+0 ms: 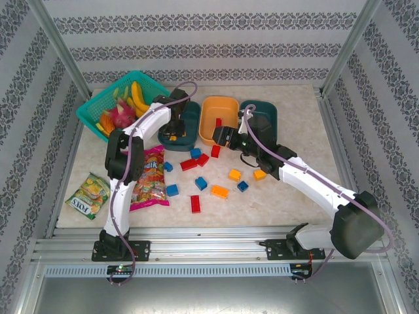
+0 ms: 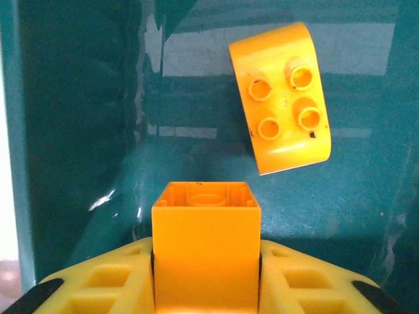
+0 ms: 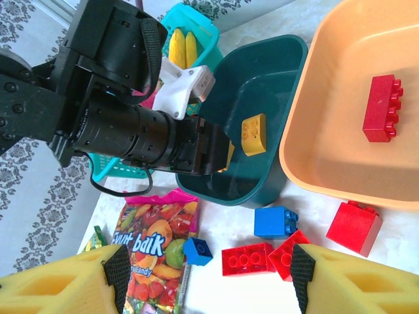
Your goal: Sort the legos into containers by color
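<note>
- Your left jaws clamp an orange-yellow brick [image 2: 206, 242] over the left teal tray [image 2: 78, 131] — another yellow brick [image 2: 281, 98] already lies there.
- Your right jaws stand apart, empty, above red bricks [image 3: 249, 260] on the worktop near the orange tray [image 3: 340, 65].

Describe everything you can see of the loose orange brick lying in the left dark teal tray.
The loose orange brick is glossy orange-yellow plastic, with four round studs in a square and two rounded ends. It lies studs up on the floor of the dark teal tray, askew to its walls. Only that floor touches it. A second orange brick, between the pads of the left claw, is apart from it.
</note>
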`<state>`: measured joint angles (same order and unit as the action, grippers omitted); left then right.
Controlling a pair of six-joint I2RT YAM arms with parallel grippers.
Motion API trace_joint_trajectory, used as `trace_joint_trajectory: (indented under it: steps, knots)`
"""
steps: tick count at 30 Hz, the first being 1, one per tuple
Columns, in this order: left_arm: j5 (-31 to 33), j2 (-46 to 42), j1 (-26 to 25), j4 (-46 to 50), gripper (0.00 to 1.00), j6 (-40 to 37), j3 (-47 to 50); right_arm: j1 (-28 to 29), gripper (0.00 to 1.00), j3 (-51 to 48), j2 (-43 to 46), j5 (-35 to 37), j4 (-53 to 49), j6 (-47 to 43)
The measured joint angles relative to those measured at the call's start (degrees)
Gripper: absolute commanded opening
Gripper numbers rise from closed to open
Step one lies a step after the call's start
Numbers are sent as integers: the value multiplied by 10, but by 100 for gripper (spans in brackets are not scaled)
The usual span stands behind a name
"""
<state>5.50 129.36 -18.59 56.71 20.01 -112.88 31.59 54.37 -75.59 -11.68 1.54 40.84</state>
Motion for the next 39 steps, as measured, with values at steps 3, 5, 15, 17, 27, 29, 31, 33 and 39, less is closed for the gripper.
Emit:
trace_joint_trajectory:
  steps: [3, 5, 15, 17, 27, 29, 31, 33, 39]
  knots:
    - [-5, 7, 0, 2, 47, -1, 0, 0, 67, 0, 0, 0, -1, 0]
    - [-8, 8, 0, 2, 53, -1, 0, 0, 67, 0, 0, 0, -5, 0]
    - [-27, -54, -5, -3, 75, 3, 9, -5, 65, 3, 35, 62, -160, 5]
    - [-40, -120, -12, -21, 77, 5, 43, -11, 65, 10, 49, 83, -226, 23]
    - [-155, -498, -147, -210, 81, 52, 381, -29, 67, -49, 17, 54, -382, 117]
    - [-172, -537, -174, -243, 81, 73, 456, -28, 67, -70, -6, 41, -385, 137]
    - [-183, -563, -193, -267, 81, 91, 514, -26, 68, -78, -27, 35, -386, 153]
    - [-190, -588, -207, -282, 81, 108, 562, -21, 68, -79, -45, 33, -383, 166]
    - [-194, -650, -216, -302, 81, 140, 614, -17, 67, -77, -97, 33, -355, 196]
